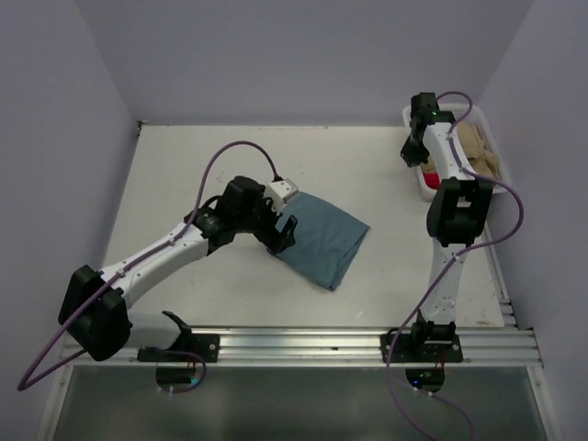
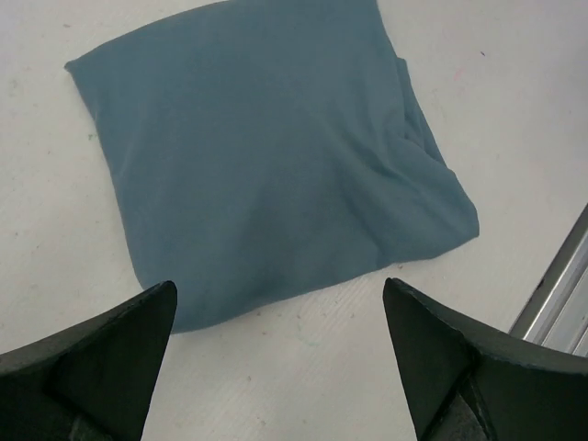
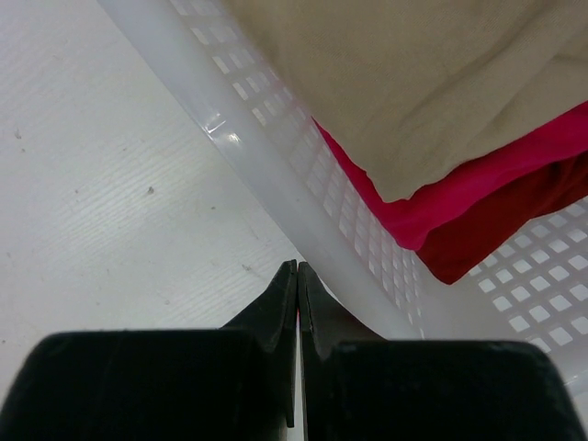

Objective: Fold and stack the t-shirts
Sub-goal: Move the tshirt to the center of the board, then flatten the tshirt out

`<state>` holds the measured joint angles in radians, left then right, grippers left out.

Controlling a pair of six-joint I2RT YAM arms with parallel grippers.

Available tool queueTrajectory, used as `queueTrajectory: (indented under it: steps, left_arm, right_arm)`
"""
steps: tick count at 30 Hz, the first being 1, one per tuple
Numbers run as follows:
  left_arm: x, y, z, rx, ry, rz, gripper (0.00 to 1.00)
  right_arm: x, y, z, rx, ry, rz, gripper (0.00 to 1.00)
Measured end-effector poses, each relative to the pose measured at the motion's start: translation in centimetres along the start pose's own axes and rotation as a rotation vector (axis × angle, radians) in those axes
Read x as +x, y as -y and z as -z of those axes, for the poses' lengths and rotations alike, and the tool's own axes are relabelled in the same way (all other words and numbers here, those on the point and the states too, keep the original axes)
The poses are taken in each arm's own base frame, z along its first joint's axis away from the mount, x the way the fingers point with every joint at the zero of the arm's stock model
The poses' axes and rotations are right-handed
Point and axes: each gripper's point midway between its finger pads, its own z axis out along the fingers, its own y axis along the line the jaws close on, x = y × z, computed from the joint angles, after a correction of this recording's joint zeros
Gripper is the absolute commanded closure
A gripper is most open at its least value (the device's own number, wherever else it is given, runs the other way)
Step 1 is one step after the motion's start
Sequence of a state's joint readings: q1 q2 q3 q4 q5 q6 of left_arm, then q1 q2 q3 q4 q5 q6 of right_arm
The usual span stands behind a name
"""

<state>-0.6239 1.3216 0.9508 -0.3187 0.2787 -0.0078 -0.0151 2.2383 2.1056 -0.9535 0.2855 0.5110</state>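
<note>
A folded blue t-shirt (image 1: pixel 323 239) lies flat on the white table, middle of the top view; it fills the upper part of the left wrist view (image 2: pixel 266 156). My left gripper (image 1: pixel 280 231) is open and empty, hovering just off the shirt's near edge, with its fingertips (image 2: pixel 152 317) on either side of bare table. My right gripper (image 1: pixel 411 152) is shut and empty, at the left rim of a white basket (image 1: pixel 415 181). The basket (image 3: pixel 276 175) holds a beige shirt (image 3: pixel 441 83), a pink shirt (image 3: pixel 459 197) and a dark red one (image 3: pixel 514 225).
The basket stands at the table's far right, against the wall. An aluminium rail (image 1: pixel 303 344) runs along the near edge, also seen at the right of the left wrist view (image 2: pixel 560 294). Grey walls enclose the table on three sides.
</note>
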Motion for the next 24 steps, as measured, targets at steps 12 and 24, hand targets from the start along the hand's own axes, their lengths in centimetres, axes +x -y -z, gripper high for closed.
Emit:
queueTrajectory:
  steps: [12,24]
  left_arm:
    - [2.8,7.8,-4.3,0.147,-0.17,-0.327,0.0]
    - [4.4,5.7,-9.0,0.021,-0.24,-0.43,0.0]
  right_arm:
    - [0.4,-0.7,-0.4,-0.105,-0.025,0.007,0.75]
    - [2.2,-0.4,14.4,-0.426,0.171,0.057,0.49]
